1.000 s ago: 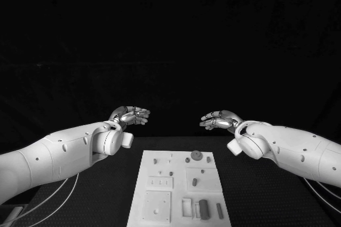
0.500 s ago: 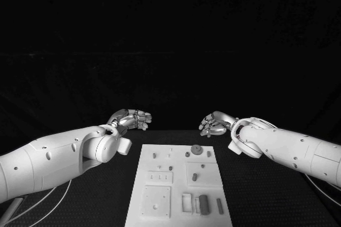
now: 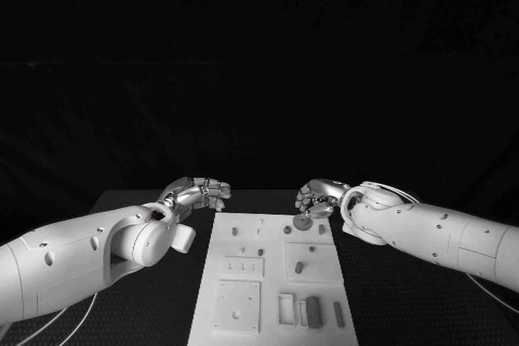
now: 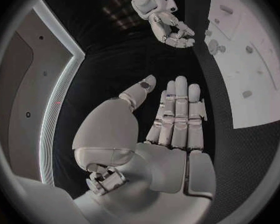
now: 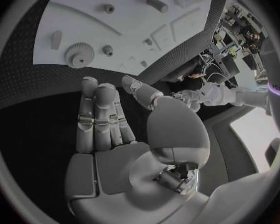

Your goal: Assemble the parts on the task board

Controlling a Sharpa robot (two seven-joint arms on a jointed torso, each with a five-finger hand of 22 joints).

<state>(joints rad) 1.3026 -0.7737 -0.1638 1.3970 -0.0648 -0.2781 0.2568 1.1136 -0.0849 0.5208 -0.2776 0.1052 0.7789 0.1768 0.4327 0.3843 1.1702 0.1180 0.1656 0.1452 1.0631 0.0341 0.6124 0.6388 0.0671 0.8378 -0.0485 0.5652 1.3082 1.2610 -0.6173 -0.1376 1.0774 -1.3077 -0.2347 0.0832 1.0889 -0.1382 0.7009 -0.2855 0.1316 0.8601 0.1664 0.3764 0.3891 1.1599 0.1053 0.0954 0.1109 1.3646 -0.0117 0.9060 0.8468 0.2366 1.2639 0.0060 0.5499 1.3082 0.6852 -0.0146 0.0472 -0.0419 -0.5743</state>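
The white task board (image 3: 273, 286) lies lengthwise in the middle of the table. A grey gear (image 3: 303, 222) sits near its far edge, with small pegs (image 3: 259, 221) beside it. My right hand (image 3: 316, 198) hovers just behind the gear, fingers partly curled and holding nothing; in the right wrist view the fingertips (image 5: 90, 84) stop short of the gear (image 5: 77, 55). My left hand (image 3: 201, 191) hangs off the board's far left corner, empty, its fingers (image 4: 177, 114) straight and thumb apart. Oblong grey parts (image 3: 313, 312) lie at the board's near end.
Raised white blocks (image 3: 244, 267) and a square plate (image 3: 238, 305) stand on the board's left half. A peg (image 3: 300, 269) stands in a block on its right half. Black table (image 3: 400, 301) flanks the board on both sides.
The camera has tilted. Both hands have come inward toward the board's far end; the right hand has also come down and now sits just behind the gear.
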